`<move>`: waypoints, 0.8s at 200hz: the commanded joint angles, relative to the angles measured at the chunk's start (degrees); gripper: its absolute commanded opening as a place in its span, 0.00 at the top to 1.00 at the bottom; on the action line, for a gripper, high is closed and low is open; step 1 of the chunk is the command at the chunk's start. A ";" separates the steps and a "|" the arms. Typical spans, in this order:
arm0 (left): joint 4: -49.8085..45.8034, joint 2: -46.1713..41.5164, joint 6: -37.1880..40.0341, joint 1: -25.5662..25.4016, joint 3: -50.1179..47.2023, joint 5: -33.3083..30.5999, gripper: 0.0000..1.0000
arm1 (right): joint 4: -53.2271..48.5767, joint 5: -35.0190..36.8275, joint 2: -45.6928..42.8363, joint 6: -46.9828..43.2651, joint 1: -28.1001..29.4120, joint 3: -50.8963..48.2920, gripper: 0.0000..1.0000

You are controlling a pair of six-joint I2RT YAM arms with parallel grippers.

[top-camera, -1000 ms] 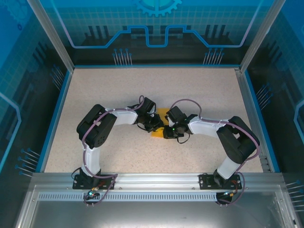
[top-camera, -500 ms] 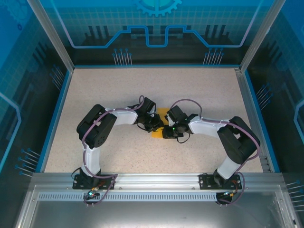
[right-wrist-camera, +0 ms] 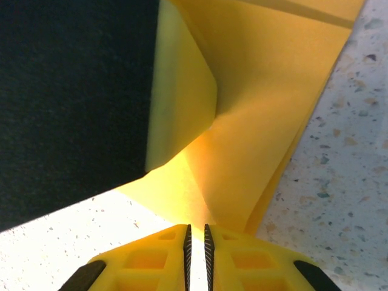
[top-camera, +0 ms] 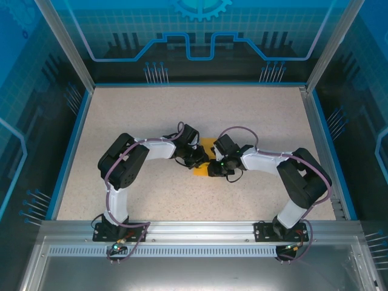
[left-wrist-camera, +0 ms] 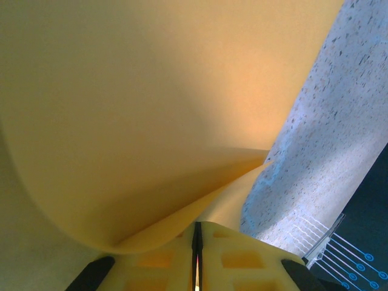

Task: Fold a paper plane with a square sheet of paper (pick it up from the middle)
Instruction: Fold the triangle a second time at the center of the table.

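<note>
Both arms crowd mid-table (top-camera: 151, 115), hiding most of the sheet of paper (top-camera: 200, 171). The left gripper (left-wrist-camera: 197, 245) is pinched onto its curled edge and the right gripper (right-wrist-camera: 196, 235) is slightly open at a folded corner. The overall fold shape is unclear.

Bench (top-camera: 151, 115): flat speckled beige top, dark and light flecks. Blue rim along left, far and right sides; aluminium rail (top-camera: 200, 229) along near edge. Sheet of paper (top-camera: 199, 171), orange-yellow, sits near bench centre, partly folded. In right wrist view, its layered lower edge rests on speckled top, the rest rising off it. In left wrist view, sheet curls up away from surface, bare bench showing to the right.
</note>
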 commanded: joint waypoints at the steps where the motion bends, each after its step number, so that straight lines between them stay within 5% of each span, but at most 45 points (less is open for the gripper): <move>1: -3.75 1.91 -0.66 -0.06 0.28 -2.43 0.88 | -2.08 1.20 0.93 0.29 -0.74 -0.32 0.83; 78: -3.82 2.11 -0.63 0.01 0.36 -2.45 0.88 | -3.55 3.24 0.67 0.33 -0.74 -0.40 0.84; 160: -4.08 1.93 -0.55 -0.05 0.58 -2.33 0.88 | -1.65 -2.36 0.17 1.45 -1.60 -0.62 0.83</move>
